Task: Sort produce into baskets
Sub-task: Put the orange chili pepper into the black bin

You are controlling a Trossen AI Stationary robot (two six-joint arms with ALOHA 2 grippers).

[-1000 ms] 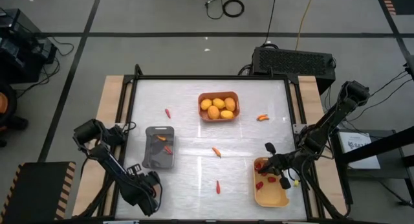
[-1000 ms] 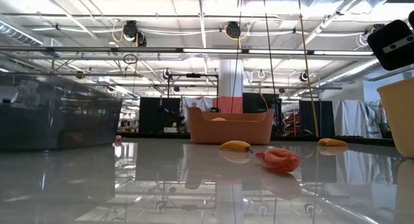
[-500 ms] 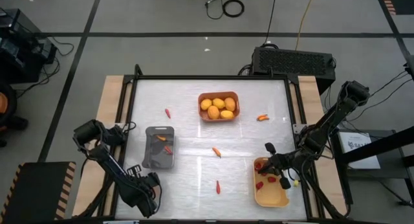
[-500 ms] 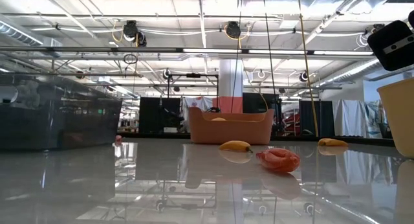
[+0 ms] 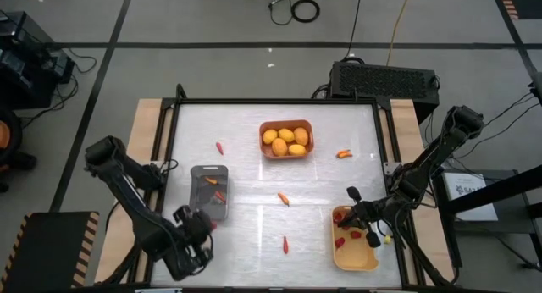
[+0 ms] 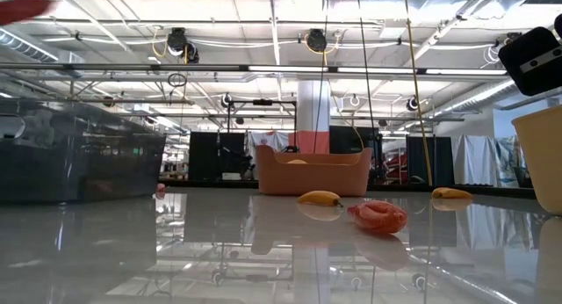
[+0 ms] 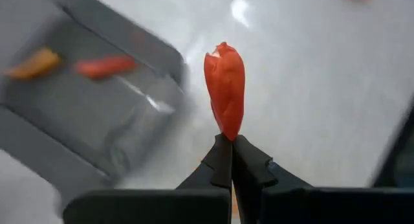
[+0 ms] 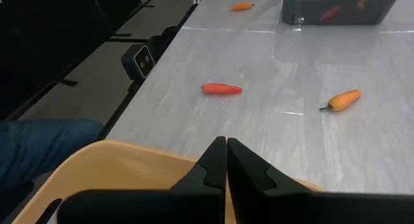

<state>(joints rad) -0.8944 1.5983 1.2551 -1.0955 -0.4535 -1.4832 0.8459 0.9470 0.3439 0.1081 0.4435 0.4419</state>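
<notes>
My left gripper hangs above the table's near left, just in front of the dark grey basket, and is shut on a red chili. The chili also shows as a red blur in the low view. That basket holds an orange chili and a red chili. The orange basket holds several yellow-orange fruits. The yellow basket holds red berries. My right gripper waits shut over the yellow basket's far end. My left gripper pinches the red chili's narrow end between its two fingertips. The fingers slant steeply down. The chili sticks out beyond them, in line with them, and is lifted clear of the table.
Loose chilies lie on the white table: a red one at the far left, an orange one right of the orange basket, an orange one in the middle and a red one near the front.
My left gripper has risen from the table's near left and tipped, moving slightly toward the dark grey basket. The red chili has come up with it, lifted clear, and now shows at the top of the low view.
</notes>
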